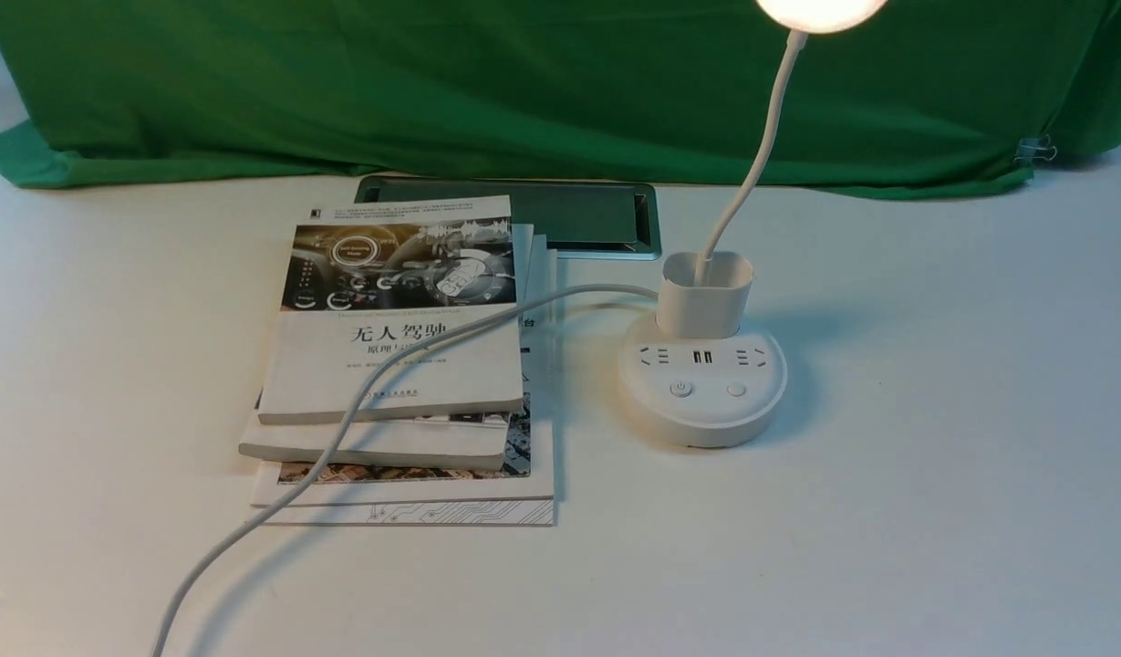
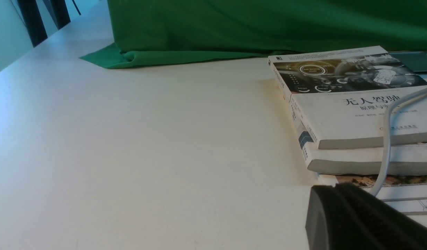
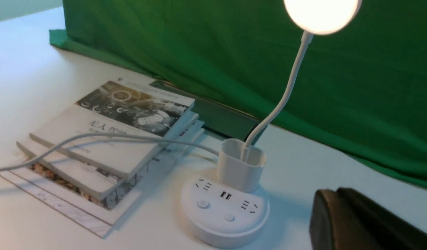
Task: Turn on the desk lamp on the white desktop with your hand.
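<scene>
Showing which step? — reader

Pressing looks finished, I judge: the desk lamp glows on the white desktop, left of my right gripper, apart from it. I cannot tell how the jaws stand. Next calls only for clearance. — arm

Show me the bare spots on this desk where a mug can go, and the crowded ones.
Widest bare patch: the white desktop right of the desk lamp. Another lies left of the book stack, up to the green cloth. The near strip is free except where the cord crosses. Crowded: the narrow gap between books and lamp, under the cord.
</scene>
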{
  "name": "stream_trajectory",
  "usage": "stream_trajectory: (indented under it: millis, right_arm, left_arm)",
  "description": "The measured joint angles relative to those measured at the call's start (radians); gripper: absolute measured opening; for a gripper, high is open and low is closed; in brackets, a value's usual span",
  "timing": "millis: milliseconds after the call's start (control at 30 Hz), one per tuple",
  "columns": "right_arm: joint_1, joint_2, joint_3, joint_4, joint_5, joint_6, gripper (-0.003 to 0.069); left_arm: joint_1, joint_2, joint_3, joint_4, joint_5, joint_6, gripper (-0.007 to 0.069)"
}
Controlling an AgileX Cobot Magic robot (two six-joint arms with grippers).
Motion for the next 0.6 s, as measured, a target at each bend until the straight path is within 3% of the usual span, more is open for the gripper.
stream_trajectory:
  millis: [233, 467, 600]
  right_arm:
    - [0.000, -0.092, 0.128, 0.000, -0.087, 0.000, 0.0078]
    - [-0.003, -0.118, 0.254, 0.000, -0.326, -0.001, 0.0099]
    - [-0.089, -0.211, 0.385, 0.001, -0.430, 0.002, 0.0108]
  left_arm:
    - [0.000, 0.000, 0.000, 0.001, 0.000, 0.000, 0.0021]
    - [0.000, 0.000, 0.000, 0.001, 0.000, 0.000, 0.0021]
    - [0.000, 0.000, 0.000, 0.002, 0.000, 0.000, 0.0021]
